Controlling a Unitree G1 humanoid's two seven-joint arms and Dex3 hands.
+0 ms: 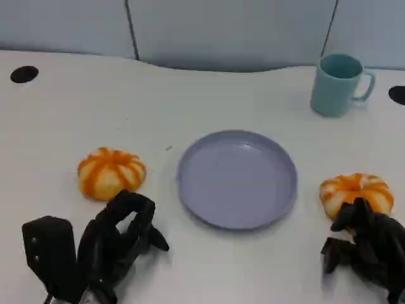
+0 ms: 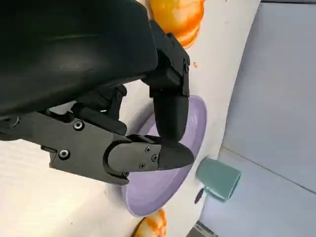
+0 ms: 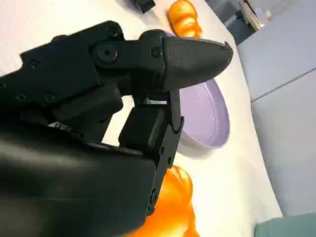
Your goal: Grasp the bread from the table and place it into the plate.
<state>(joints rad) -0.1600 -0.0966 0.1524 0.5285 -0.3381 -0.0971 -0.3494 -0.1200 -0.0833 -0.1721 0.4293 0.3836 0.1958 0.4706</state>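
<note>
- Bread: one bun [image 1: 111, 172] lies on the table [image 1: 63, 114] just beyond my left hand [image 1: 117, 244]; another [image 1: 356, 193] touches my right hand [image 1: 364, 244].
- Both hands hold nothing, fingers [image 1: 130, 209] curled, nearly shut.
- Best to cup the right bun low, from both sides.
- Plate [image 1: 237, 178] sits between them, open table around it; mug [image 1: 338, 83] stands well back.
</note>
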